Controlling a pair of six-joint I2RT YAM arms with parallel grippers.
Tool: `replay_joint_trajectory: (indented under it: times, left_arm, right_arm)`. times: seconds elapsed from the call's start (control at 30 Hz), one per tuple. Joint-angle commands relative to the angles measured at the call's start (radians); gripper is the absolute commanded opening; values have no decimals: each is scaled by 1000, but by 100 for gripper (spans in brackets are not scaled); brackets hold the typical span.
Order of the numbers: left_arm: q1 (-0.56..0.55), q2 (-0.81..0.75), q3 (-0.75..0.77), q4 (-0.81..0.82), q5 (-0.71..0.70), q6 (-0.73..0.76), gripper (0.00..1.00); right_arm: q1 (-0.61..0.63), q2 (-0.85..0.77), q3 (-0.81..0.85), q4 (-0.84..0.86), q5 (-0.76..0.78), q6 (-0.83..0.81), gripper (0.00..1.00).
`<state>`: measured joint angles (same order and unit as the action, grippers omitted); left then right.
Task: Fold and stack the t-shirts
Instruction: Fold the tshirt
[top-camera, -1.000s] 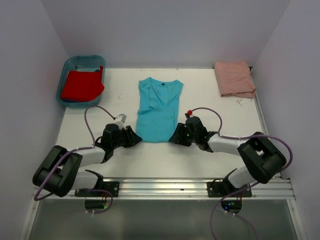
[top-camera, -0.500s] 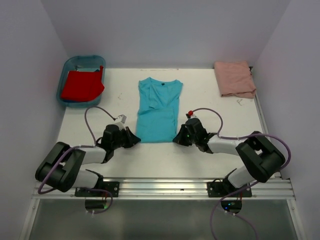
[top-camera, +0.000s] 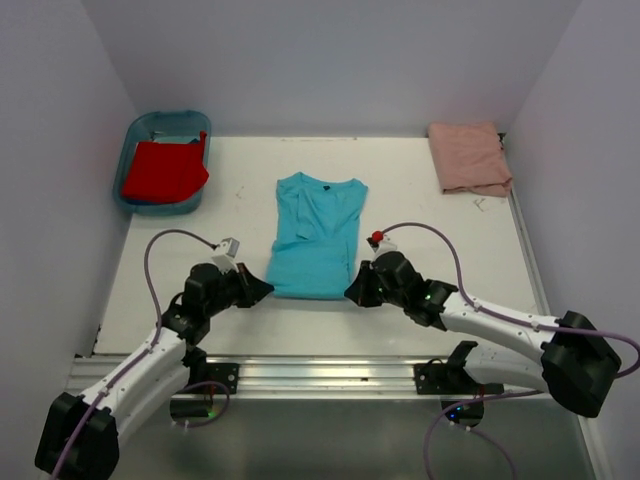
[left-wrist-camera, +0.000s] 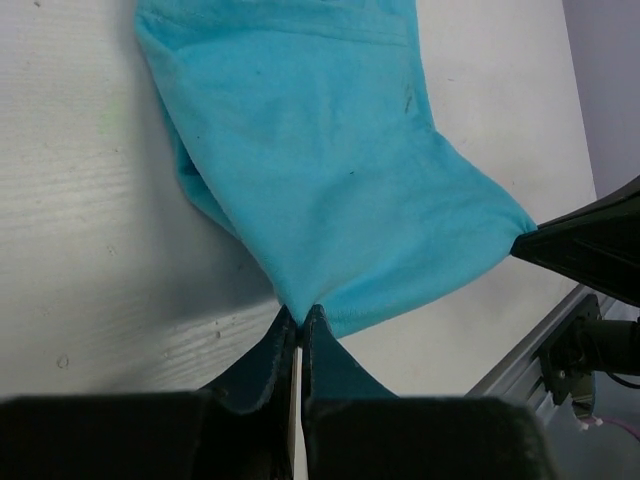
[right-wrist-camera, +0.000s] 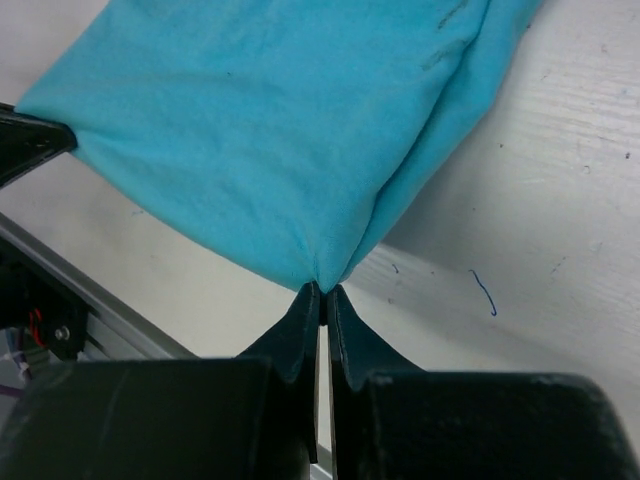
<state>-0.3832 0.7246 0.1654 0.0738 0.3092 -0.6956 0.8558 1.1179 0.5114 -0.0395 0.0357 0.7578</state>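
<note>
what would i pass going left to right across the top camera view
red t-shirt lying in the blue tub → left gripper pinching a near corner → turquoise t-shirt → right gripper pinching the other near corner → salmon-pink t-shirt

Pinching the near left hem corner of the turquoise t-shirt (left-wrist-camera: 320, 170) between the tightly pressed fingers of the left gripper (left-wrist-camera: 300, 320) above the white table (left-wrist-camera: 90, 250), and facing the dark tip of the right gripper (left-wrist-camera: 522, 243) touching the near right corner.
</note>
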Motion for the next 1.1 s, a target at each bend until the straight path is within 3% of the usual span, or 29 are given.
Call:
replay_joint_trajectory:
  times: [0.0,0.1,0.3,0.47,0.73,1.07]
  left_arm:
    - [-3,-47,75,-108,-54,10,0]
    - [-3,-25,132,-91,-97,30,0]
    - [-3,180,313,52,-154,102,0]
    - [0,416,474,153,-176,153,0]
    - [18,719,790,172,-251,217,0]
    - [75,1007,1075,161,-174,245,0]
  right_arm:
    - [2,-15,56,-66,85,-63,0]
    - [2,-7,123,-112,167,-119,0]
    - [-21,71,338,-138,349,-227,0]
    - [-112,219,450,-106,356,-281,0]
    - [-241,485,674,-68,323,-337,0]
    - [-357,678,943,-85,293,-396,0]
